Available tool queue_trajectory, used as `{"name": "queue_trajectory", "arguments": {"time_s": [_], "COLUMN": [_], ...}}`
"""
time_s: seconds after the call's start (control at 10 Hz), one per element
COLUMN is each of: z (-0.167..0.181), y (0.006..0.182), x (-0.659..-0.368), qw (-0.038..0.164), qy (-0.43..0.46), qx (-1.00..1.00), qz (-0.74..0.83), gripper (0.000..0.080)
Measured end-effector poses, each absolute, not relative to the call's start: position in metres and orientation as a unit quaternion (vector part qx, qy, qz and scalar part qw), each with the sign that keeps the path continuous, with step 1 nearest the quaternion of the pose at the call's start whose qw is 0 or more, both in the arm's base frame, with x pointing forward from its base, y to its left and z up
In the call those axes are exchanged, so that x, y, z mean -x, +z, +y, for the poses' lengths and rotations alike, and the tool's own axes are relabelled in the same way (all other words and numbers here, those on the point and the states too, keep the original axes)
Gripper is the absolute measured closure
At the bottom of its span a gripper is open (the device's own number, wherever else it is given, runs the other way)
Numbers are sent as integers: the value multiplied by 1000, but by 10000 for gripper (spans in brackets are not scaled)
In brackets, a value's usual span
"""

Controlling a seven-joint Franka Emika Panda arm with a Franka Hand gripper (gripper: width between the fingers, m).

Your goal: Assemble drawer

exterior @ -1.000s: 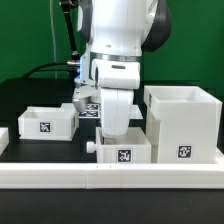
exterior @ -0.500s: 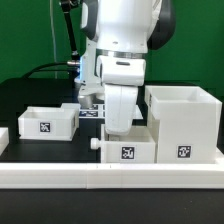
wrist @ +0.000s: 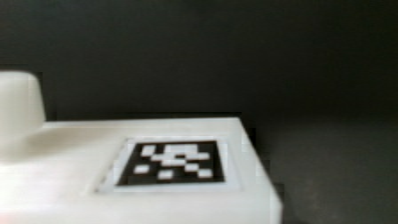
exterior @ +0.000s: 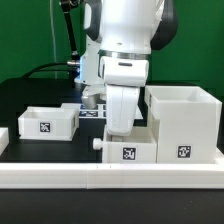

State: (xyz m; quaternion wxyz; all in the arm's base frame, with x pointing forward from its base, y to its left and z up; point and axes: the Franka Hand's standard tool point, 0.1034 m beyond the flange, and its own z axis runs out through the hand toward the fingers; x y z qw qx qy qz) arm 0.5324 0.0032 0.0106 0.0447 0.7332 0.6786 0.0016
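- Two trays: middle tray (exterior: pixel 128 150) under gripper (exterior: pixel 119 130), just beside housing (exterior: pixel 185 125); spare tray (exterior: pixel 45 122) well apart.
- Jaw width: we cannot tell; fingers hidden.
- We'd grip centred, keep tray level w/ housing.

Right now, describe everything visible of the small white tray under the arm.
The small white plastic tray is low, boxy and upright, with a black-and-white square tag on its front and a round knob on the exterior view's left. It sits behind the long white rail, beside the tall white housing. The tool hangs over it, tips hidden.
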Motion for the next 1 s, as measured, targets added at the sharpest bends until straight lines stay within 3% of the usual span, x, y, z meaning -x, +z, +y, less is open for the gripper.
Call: {"name": "queue_trajectory", "arguments": {"time_s": [1.0], "z": [-4], "y": [10], "x": [-528], "qw": [36], "qy": [-16], "qx": [-729], "qz": [684], "gripper": [757]}}
